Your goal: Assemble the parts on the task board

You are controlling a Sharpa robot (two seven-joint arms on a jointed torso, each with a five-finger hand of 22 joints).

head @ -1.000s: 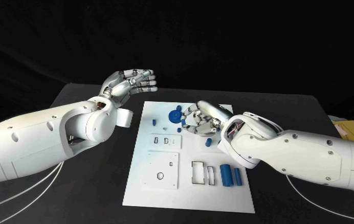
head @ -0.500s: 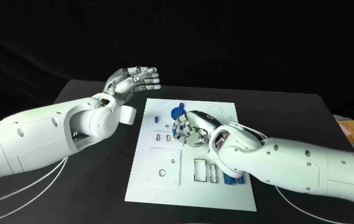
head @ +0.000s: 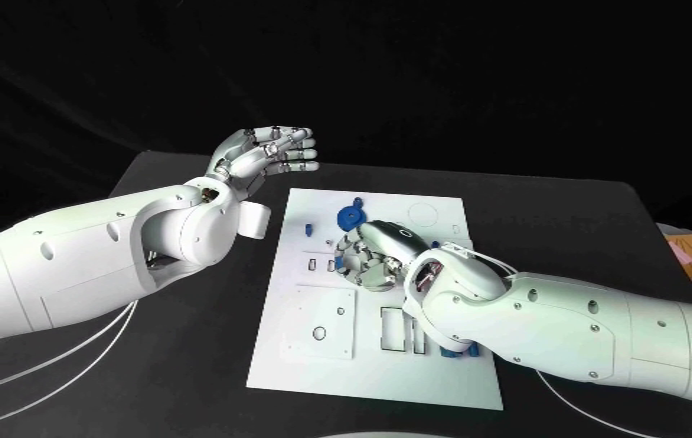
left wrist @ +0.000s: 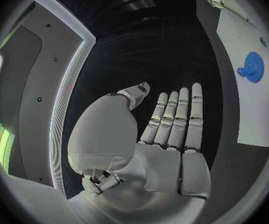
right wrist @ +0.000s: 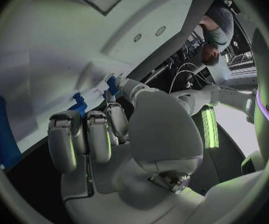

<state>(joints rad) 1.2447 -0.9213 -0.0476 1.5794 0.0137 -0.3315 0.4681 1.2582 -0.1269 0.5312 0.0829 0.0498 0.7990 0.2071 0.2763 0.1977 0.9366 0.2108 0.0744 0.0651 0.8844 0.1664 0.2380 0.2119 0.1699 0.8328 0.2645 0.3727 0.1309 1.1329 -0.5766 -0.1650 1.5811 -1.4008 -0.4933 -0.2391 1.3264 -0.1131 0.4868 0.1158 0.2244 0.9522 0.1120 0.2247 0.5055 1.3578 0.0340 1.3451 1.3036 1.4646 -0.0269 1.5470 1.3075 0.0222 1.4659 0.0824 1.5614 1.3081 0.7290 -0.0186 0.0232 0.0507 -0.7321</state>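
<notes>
The right hand [head: 372, 258] crowds the task board's [head: 310, 373] middle; the board's near left stays open.

My table [head: 562, 218] sits dim against a black backdrop, while overhead light glares off the white board [head: 378, 358] and my arms. My wrist pictures bend at their dark rims, slightly blurred.

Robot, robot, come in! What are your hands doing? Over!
Left hand open, raised beside the task board. Right hand above the board, over small blue parts; grip unclear. Blue disc close by.
</notes>
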